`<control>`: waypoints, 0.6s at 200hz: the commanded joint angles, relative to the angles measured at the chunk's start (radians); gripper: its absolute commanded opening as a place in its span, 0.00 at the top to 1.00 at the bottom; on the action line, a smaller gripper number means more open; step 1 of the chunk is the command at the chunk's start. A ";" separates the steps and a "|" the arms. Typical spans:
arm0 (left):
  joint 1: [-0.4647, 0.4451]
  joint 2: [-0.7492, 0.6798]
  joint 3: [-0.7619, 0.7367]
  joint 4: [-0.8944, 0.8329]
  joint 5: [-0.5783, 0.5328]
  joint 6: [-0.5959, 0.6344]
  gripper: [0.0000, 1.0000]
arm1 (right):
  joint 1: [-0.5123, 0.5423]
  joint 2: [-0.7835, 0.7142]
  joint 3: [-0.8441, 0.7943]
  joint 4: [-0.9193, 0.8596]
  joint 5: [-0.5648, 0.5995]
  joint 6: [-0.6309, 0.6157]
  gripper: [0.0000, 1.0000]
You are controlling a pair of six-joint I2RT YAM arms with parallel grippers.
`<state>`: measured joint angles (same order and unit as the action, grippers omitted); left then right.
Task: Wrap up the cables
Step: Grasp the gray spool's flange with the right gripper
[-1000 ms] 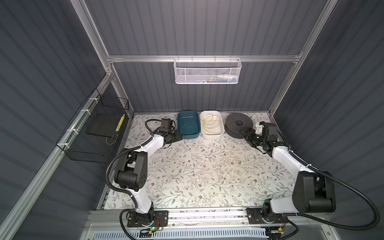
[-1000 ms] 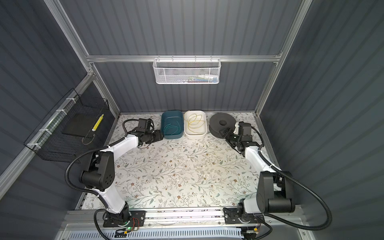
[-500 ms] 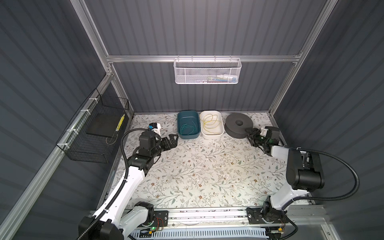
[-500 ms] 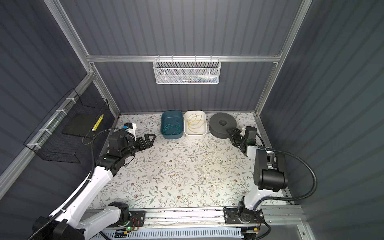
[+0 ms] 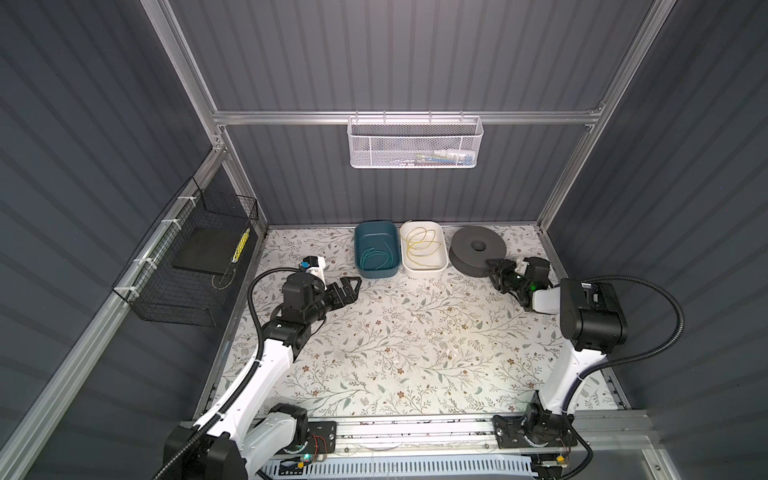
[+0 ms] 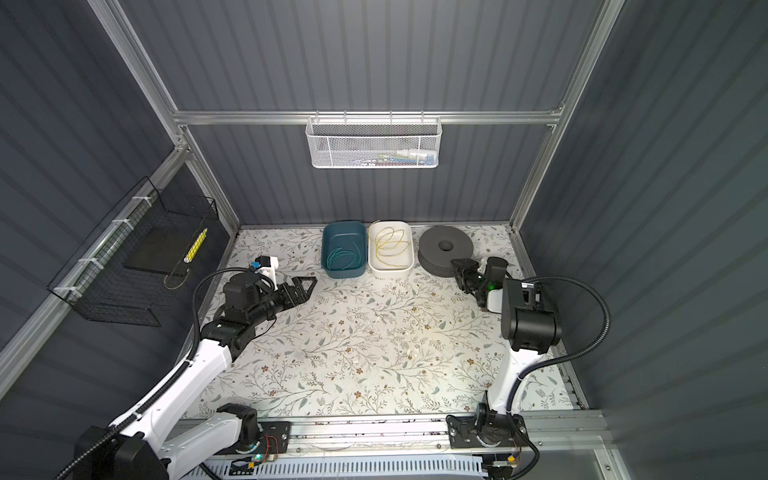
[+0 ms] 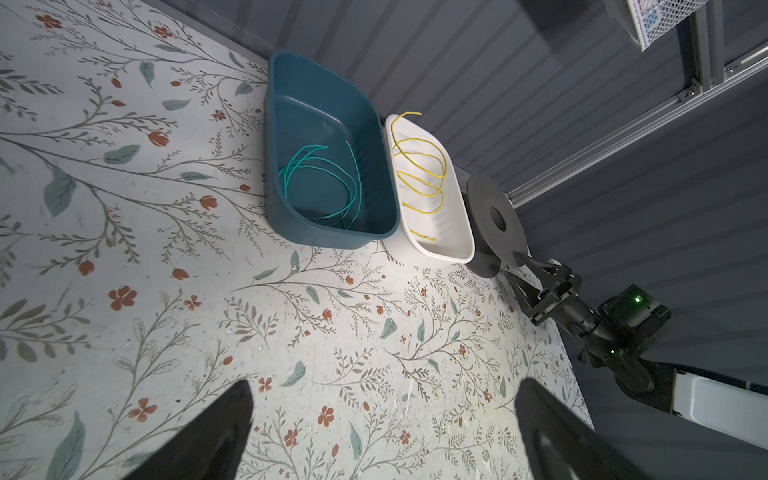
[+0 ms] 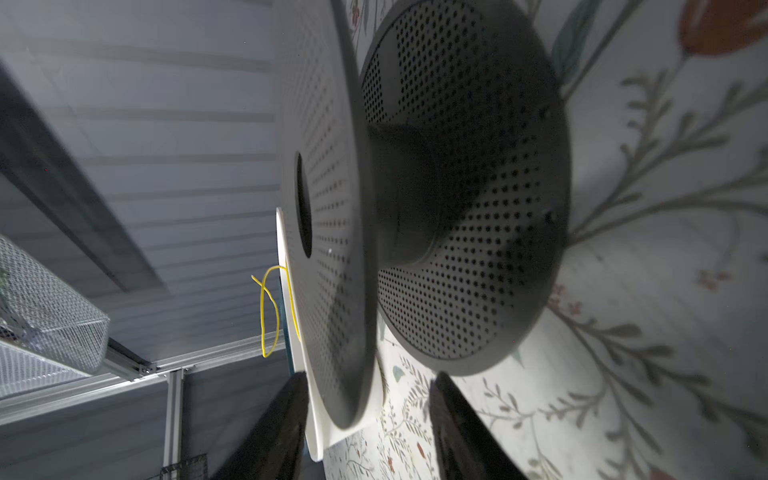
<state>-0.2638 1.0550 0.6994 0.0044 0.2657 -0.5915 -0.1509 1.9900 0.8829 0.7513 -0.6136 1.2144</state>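
right gripper (image 5: 493,273) | jaws half-spread astride spool (image 5: 465,245) rim at its 5 o'clock, apparently not yet touching | close squarely on flange | left gripper (image 5: 353,287) wide, empty

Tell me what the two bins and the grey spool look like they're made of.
Teal bin: probably moulded plastic, smooth with a soft sheen, judging by its rounded corners and one-piece walls.
White bin: apparently the same kind of plastic, slightly glossy going by its highlights.
Spool: matte dark grey, with flanges perforated by rows of small holes. It could be plastic or painted metal, and the look leaves that open.
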 commanded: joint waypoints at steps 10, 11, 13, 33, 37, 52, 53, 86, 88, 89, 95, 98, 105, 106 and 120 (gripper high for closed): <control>0.003 0.002 -0.019 0.144 0.026 -0.047 0.01 | -0.004 0.079 0.051 0.171 -0.026 0.082 0.57; 0.003 0.002 -0.021 0.148 0.024 -0.050 0.01 | -0.004 0.082 0.051 0.177 -0.025 0.086 0.58; 0.003 0.000 -0.024 0.155 0.022 -0.053 0.01 | -0.005 0.087 0.052 0.189 -0.027 0.091 0.58; 0.003 -0.002 -0.041 0.187 0.014 -0.065 0.00 | -0.005 0.120 0.066 0.256 -0.037 0.134 0.64; 0.003 0.000 -0.041 0.187 0.015 -0.065 0.01 | -0.004 0.122 0.068 0.259 -0.036 0.135 0.66; 0.003 0.005 -0.037 0.183 0.016 -0.061 0.01 | -0.005 0.127 0.072 0.272 -0.040 0.137 0.70; 0.003 0.005 -0.037 0.183 0.017 -0.061 0.01 | -0.005 0.127 0.071 0.272 -0.041 0.137 0.70; 0.003 0.014 -0.026 0.177 0.024 -0.059 0.00 | -0.004 0.113 0.068 0.315 -0.046 0.163 0.82; 0.003 0.015 -0.025 0.177 0.024 -0.058 0.00 | -0.005 0.111 0.067 0.318 -0.046 0.165 0.83; 0.003 0.015 -0.025 0.177 0.024 -0.059 0.00 | -0.005 0.110 0.067 0.319 -0.046 0.166 0.83; 0.003 0.013 -0.023 0.177 0.026 -0.060 0.01 | -0.005 0.106 0.065 0.326 -0.046 0.173 0.85; 0.003 0.013 -0.022 0.177 0.026 -0.060 0.01 | -0.005 0.102 0.064 0.328 -0.046 0.177 0.87; 0.002 0.012 -0.020 0.177 0.027 -0.060 0.01 | -0.005 0.096 0.061 0.335 -0.047 0.181 0.88; 0.002 0.011 -0.020 0.177 0.027 -0.060 0.01 | -0.005 0.096 0.061 0.335 -0.047 0.181 0.88; 0.002 0.008 -0.017 0.171 0.027 -0.061 0.01 | -0.005 0.074 0.058 0.340 -0.052 0.187 0.92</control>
<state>-0.2638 1.0653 0.6701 0.1627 0.2745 -0.6411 -0.1509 2.1086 0.9356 1.0264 -0.6495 1.3827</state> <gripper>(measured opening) 0.994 0.108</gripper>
